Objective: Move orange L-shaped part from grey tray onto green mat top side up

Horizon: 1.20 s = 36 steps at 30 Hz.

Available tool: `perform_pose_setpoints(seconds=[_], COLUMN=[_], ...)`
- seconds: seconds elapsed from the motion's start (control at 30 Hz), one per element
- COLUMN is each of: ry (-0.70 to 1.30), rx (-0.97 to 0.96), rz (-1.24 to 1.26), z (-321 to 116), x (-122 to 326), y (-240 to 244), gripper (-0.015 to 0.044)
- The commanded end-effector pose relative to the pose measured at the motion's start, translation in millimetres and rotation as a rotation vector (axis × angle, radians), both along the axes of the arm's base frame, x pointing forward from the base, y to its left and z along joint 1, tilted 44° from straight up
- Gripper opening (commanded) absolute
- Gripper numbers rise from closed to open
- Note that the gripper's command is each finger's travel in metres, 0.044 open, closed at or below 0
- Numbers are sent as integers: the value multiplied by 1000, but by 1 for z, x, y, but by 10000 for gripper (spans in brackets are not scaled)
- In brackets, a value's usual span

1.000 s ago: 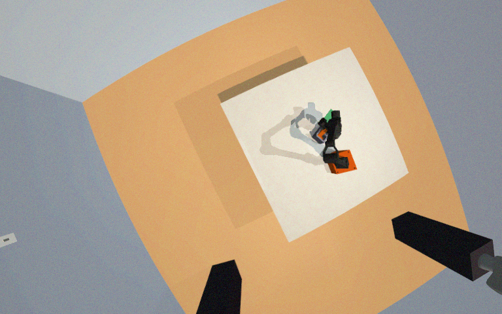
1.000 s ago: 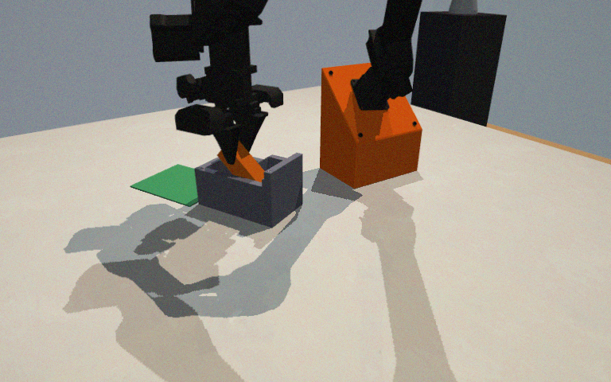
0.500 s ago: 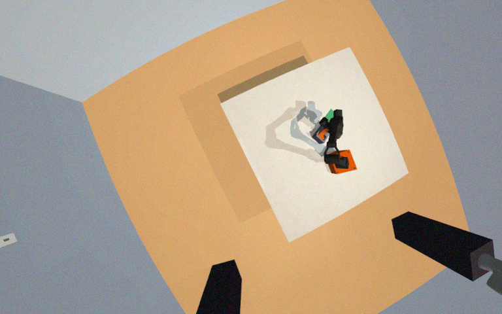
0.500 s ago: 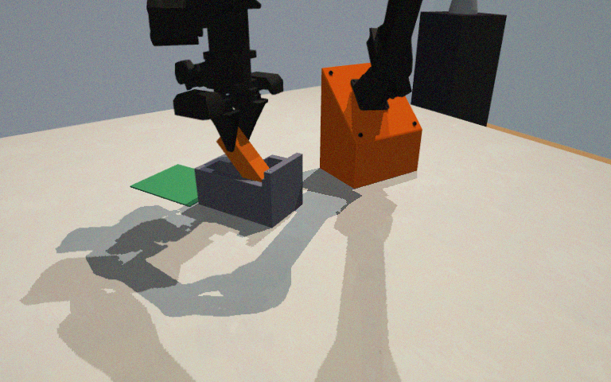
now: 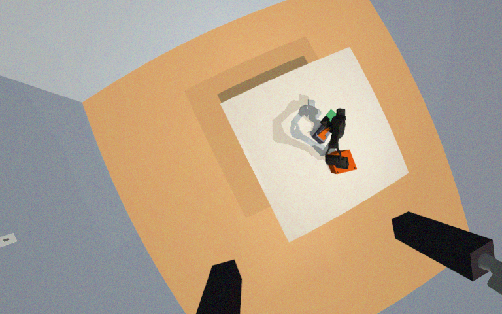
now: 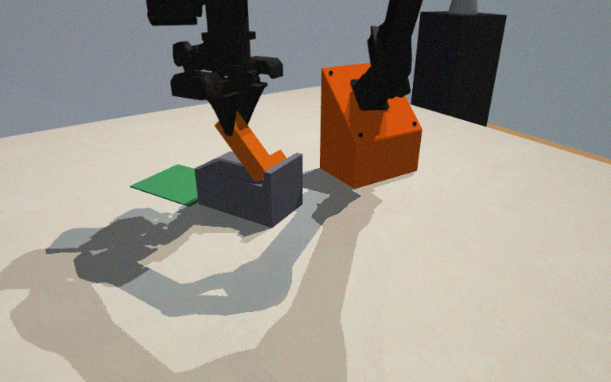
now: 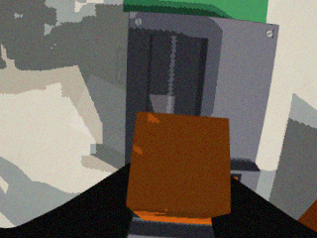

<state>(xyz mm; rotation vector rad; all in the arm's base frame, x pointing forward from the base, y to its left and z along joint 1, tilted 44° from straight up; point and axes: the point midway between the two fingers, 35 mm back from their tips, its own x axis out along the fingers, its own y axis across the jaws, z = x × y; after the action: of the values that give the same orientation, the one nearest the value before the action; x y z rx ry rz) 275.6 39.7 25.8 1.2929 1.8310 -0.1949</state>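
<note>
Above pale tabletop [image 5: 333,207] [image 6: 450,251], claw [image 6: 236,128] [image 7: 174,177] partly closed, gripping orange part [image 5: 323,133] [image 6: 247,146] [image 7: 179,164] by its raised end; possibly jamming against grey tray [image 5: 317,137] [image 6: 234,196] [image 7: 243,89] if lifted tilted.

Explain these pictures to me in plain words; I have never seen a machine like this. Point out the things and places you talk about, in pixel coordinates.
The machine is one black robot arm standing on an orange base [image 5: 350,157] [image 6: 383,159]. It ends in a gripper [image 6: 238,128] [image 7: 174,177], two fingers that pinch.

The top picture looks down from high above. The exterior picture looks across the table [image 5: 333,207] [image 6: 450,270] from one side. The wrist picture comes from a camera near the gripper, facing past its fingers.

On the table sit a grey tray [image 6: 231,198] [image 7: 243,89] with a pocket in it and, beside it, a flat green mat [image 5: 331,114] [image 6: 166,183] [image 7: 248,9].

The fingers are closed on the raised end of an orange part [image 5: 323,134] [image 6: 250,146] [image 7: 179,164]. It slants steeply, its lower end down at the tray. The large dark shapes are shadows.
</note>
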Motion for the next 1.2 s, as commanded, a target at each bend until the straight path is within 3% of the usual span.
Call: perform_pose_setpoints(seconds=[0.0,0.73,1.17], ry=[-6,-6,-8], rx=[-5,-6,-7], rz=[1,1,1], z=[5,22,-6], x=[2,4,24], y=[-6,-23,-45], gripper=[0,0,0])
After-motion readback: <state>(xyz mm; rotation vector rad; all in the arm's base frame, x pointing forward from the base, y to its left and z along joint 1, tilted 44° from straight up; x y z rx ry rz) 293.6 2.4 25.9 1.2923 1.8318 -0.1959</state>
